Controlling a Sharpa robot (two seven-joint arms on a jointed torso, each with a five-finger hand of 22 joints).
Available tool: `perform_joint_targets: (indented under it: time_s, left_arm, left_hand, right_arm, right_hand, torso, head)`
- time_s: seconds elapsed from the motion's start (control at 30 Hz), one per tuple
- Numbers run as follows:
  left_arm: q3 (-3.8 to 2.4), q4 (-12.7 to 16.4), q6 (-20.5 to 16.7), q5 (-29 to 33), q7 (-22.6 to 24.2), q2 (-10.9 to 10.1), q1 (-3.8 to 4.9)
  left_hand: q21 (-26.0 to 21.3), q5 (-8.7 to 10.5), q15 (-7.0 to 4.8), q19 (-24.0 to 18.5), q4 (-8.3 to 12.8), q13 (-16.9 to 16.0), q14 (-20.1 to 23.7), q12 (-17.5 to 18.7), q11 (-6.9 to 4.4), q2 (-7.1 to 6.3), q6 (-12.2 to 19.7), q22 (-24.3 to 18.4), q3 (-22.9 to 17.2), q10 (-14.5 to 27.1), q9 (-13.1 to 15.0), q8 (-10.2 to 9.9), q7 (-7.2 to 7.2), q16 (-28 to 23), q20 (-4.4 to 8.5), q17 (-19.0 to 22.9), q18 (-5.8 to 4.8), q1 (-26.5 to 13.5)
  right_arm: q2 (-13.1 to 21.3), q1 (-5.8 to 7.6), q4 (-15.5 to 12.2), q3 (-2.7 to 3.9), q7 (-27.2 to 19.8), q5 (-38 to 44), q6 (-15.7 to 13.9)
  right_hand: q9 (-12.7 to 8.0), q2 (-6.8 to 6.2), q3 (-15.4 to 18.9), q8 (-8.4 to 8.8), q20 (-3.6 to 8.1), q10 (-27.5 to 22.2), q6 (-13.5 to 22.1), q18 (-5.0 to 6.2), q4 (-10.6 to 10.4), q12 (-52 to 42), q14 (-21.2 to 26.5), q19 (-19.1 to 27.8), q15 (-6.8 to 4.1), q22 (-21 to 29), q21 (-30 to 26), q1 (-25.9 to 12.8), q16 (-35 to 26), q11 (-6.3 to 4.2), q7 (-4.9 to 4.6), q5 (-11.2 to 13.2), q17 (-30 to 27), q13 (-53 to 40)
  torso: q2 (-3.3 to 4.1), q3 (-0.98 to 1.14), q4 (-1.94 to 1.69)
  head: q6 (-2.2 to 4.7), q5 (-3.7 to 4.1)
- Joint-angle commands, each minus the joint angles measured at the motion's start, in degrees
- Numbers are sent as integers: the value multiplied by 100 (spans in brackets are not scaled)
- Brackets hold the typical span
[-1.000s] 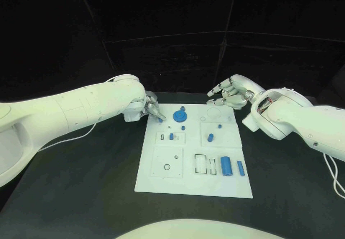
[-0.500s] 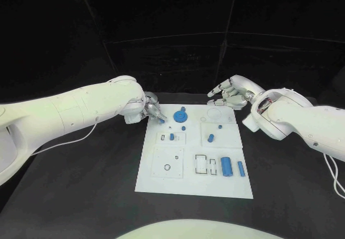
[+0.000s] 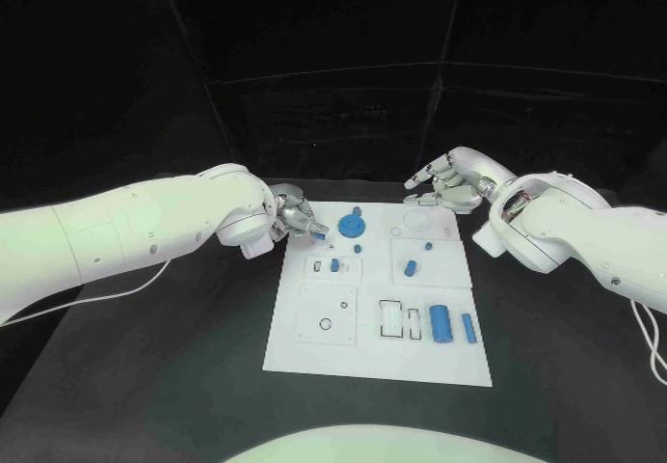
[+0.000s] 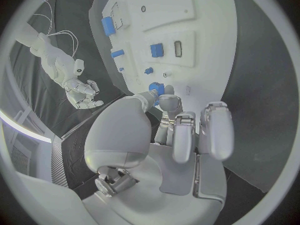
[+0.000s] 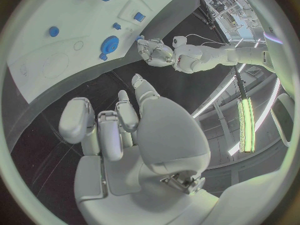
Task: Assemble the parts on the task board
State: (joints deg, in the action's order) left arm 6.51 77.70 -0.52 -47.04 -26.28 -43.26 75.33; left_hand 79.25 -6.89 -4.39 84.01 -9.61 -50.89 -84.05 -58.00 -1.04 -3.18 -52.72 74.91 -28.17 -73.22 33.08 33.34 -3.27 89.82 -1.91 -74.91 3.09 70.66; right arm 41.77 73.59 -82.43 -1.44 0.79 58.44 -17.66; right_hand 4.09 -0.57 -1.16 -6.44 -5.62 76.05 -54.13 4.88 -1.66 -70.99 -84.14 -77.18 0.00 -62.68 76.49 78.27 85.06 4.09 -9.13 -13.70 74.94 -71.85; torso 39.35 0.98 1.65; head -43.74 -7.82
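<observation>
Two hands and one task board point(image 3: 317, 359) on the desk point(image 3: 167, 367) here. The left hand point(image 3: 295, 220) is hanging over the board's 11 o'clock corner and, as far as I can tell, is pinching a small blue part point(image 3: 314, 232) between thumb and fingertip, just beside the blue gear point(image 3: 349, 227) sitting near 12 o'clock. The right hand point(image 3: 442, 185) is hovering just past the 1 o'clock corner with fingers loosely apart, gripping nothing. Counting blue pieces on the board, I'm getting about seven: the gear, four little ones scattered through the middle squares, and two cylinders lying side by side around 5 o'clock, a fat cylinder point(image 3: 440, 323) and a slim cylinder point(image 3: 467, 328). The tiny ones are hard to tell apart, so treat that count loosely. What's worrying me is that the pinched piece is tiny and the grip looks like fingertips only, so any tilt while it's lining up with a hole could be popping it loose onto the dark desk. The fingers are also crowding the gear, so a sloppy approach could be nudging it out of place.
</observation>
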Motion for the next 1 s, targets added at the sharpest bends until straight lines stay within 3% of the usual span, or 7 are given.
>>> perform_joint_targets:
  time_s: [0.03,0.17,0.37,0.73,1.0]
  left_arm:
    - [36,266,-619,-78,6,-137,-32]
    - [88,634,-825,-352,17,-368,-111]
    - [123,927,-990,-728,24,-509,-204]
    - [142,1080,-951,-1151,-157,-545,-303]
    - [146,1068,-605,-1302,-278,-515,-325]
  left_hand:
    - [31,-19,-28,80,793,-11,-595,-38,-32,-11,-17,383,-825,-66,6,28,36,18,36,-1509,-14,-50]
    - [33,-20,-31,82,816,-19,-595,-51,-36,-31,-21,387,-863,-76,10,39,40,18,39,-1509,-14,-68]
    - [42,-20,-34,88,843,-22,-595,-59,-39,-54,-23,398,-903,-82,14,48,44,18,43,-1509,-17,-82]
    - [55,-19,-38,95,870,-16,-595,-58,-43,-73,-26,413,-944,-86,17,57,46,18,46,-1509,-20,-92]
    - [49,-18,-39,92,874,-15,-595,-58,-44,-75,-26,407,-953,-87,17,59,46,18,46,-1509,-19,-95]
  right_arm:
    - [2,11,0,3,-14,11,40]
    - [6,11,3,3,-16,11,45]
    - [8,11,7,3,-21,11,54]
    - [9,10,12,2,-24,11,63]
    - [6,10,14,2,-26,11,62]
  right_hand:
    - [-6,63,-11,-29,-3,-6,25,50,-31,-24,-385,26,-43,-1,-30,-1,-36,-10,3,-30,639,-5]
    - [-6,63,-11,-29,-3,-6,25,50,-31,-24,-385,26,-43,-1,-30,-1,-36,-10,3,-30,639,-5]
    - [-6,64,-12,-29,-3,-4,26,50,-32,-28,-385,27,-43,4,-33,1,-37,-9,3,-44,638,-8]
    - [-6,64,-12,-29,-3,-4,26,50,-32,-28,-385,27,-43,4,-33,1,-37,-9,3,-44,638,-8]
    - [-6,62,-10,-31,-2,-6,27,51,-36,-26,-385,27,-43,7,-35,1,-38,-9,2,-59,637,-5]
  torso:
    - [4,-8,-1]
    - [1,-11,1]
    - [3,-11,5]
    - [6,-13,14]
    - [7,-11,13]
  head:
    - [-11,-6]
    - [-32,-22]
    - [-38,-32]
    - [-56,-46]
    - [-78,-52]
